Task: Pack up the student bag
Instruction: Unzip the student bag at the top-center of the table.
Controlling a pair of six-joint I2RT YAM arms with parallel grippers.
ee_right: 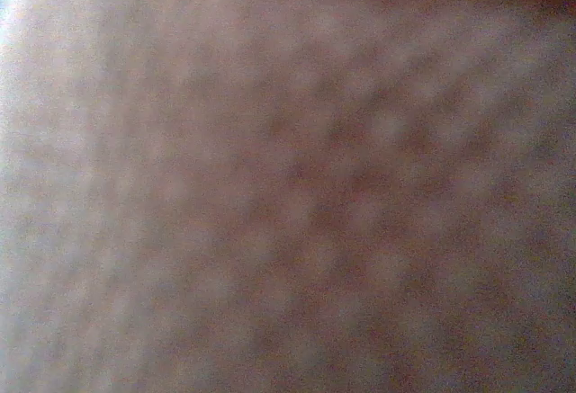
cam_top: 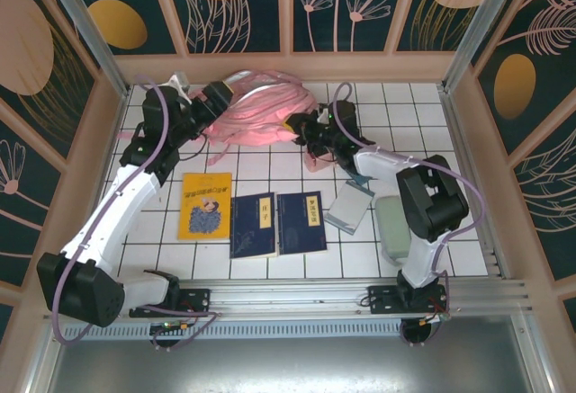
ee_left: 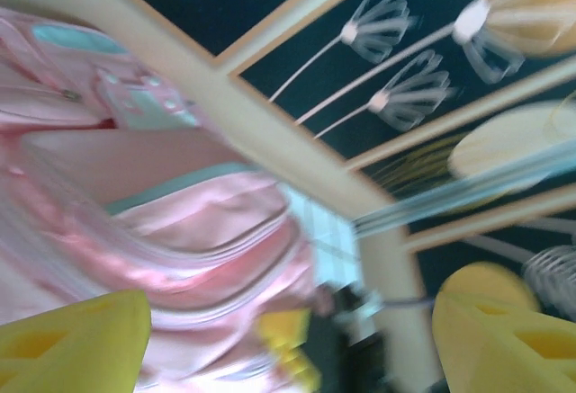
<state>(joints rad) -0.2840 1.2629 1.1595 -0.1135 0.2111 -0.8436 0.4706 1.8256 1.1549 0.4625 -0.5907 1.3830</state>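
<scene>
The student bag (cam_top: 263,107), pink with pale strips, lies crumpled at the back middle of the tiled table. My left gripper (cam_top: 219,98) hovers at the bag's left end. In the left wrist view its yellow fingers (ee_left: 74,339) stand wide apart, open, with nothing between them and the bag (ee_left: 162,222) just beyond. My right gripper (cam_top: 299,127) is pressed into the bag's right edge. Blurred pink fabric (ee_right: 288,177) lies against the right wrist lens and hides the fingers.
Nearer the arms lie a yellow book (cam_top: 205,205), two dark blue books (cam_top: 254,225) (cam_top: 301,222), a grey-blue notebook (cam_top: 349,206) and a grey-green case (cam_top: 393,227). Wooden-framed wall panels (cam_top: 288,60) close the back and both sides.
</scene>
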